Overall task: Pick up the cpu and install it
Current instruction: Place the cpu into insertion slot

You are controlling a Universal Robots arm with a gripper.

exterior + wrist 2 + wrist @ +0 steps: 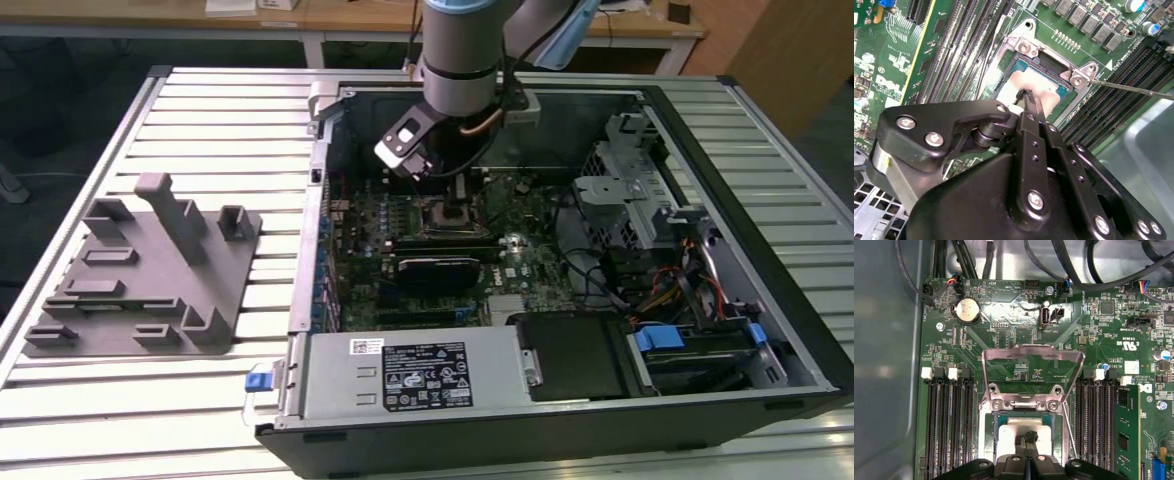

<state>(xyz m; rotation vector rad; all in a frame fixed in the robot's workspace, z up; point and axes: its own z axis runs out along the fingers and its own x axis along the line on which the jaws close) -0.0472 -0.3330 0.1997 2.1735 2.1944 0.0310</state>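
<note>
- Block [140,270], grey with upright posts, lies on the table [200,110] at the exterior view's left, apart from the case [747,120].
- In the case, the arm [461,50] reaches down over the socket [447,212].
- The gripper [1028,436] has its fingers closed against each other, tips at the cpu [1009,435]; whether they touch it I cannot tell.
- The cpu lies flat in the socket, pale top up, below the raised load plate [1031,365].
- A drive cage [641,190] stands toward the exterior view's right.
</note>
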